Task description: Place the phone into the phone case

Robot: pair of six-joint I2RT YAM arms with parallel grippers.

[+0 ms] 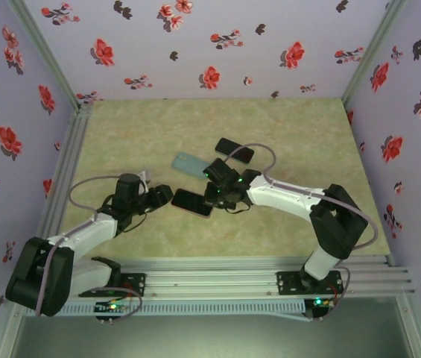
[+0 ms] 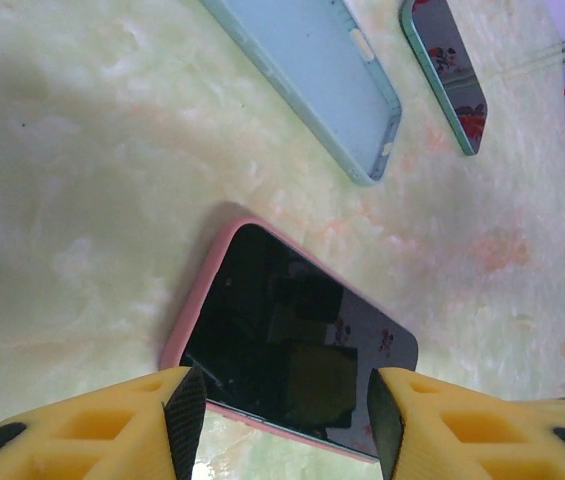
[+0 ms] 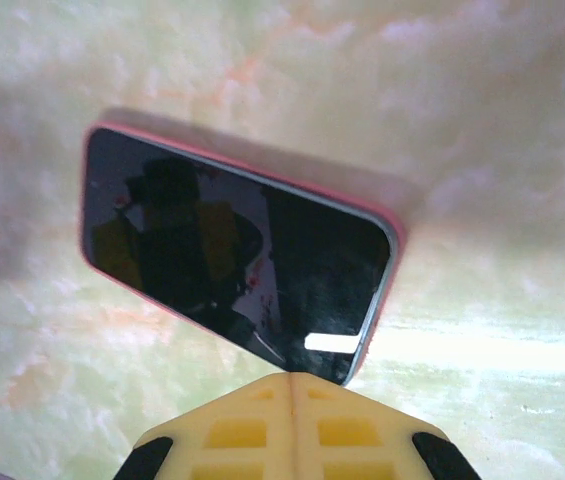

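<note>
Top external: two phones (image 1: pixel 191 202) (image 1: pixel 234 150), one empty case (image 1: pixel 190 163)

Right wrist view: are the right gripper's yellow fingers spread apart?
No, the right gripper shows its yellow fingers pressed together with no gap between them.

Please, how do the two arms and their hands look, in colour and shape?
The left arm and right arm have white links with black joints, each with a grey cable looping alongside. Small green lights glow near the right wrist. The left hand and right hand have yellow fingers with hollow cut-outs; the left one's carry black pads.
</note>
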